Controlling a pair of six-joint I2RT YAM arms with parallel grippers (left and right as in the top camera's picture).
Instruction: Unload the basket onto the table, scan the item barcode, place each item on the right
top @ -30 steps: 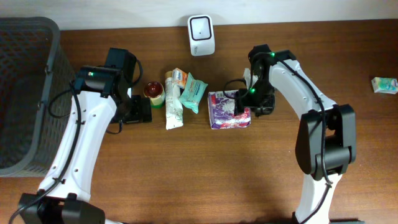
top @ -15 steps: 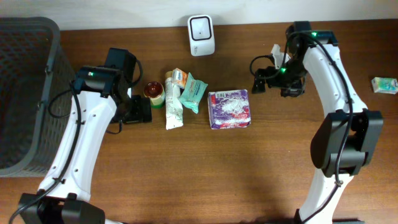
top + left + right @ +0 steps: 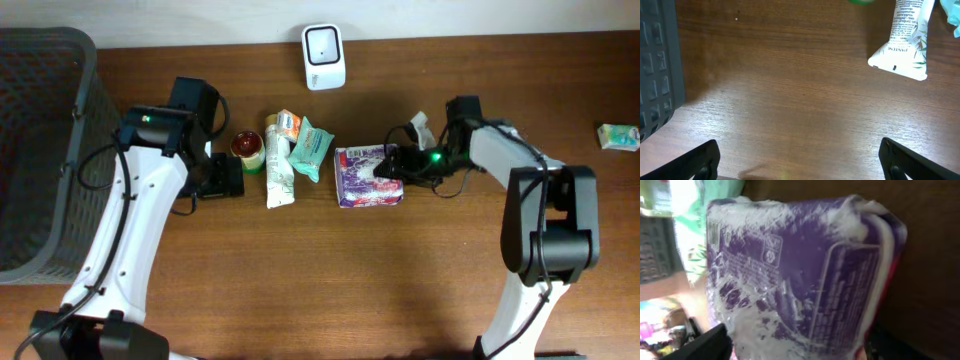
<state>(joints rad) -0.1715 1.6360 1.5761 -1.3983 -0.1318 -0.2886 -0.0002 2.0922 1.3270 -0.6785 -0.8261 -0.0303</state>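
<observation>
L arm [image 3: 152,198]: smooth rounded white shells w/ black joint blocks btwn them. Small green LED [image 3: 148,118] glows on the black block behind the fingers. Thin black cable [image 3: 123,212] runs along the white shell further back from them.

R arm [image 3: 497,148]: same build, white links w/ black joints. Second green light [image 3: 432,156] sits just behind its fingers, and a big black housing [image 3: 548,225] lies well back from them.

L fingers [image 3: 699,161]: matte black, flat, angular tips w/ bevelled edges.

R fingers [image 3: 705,347]: dark too, blurred, detail unreadable.
</observation>
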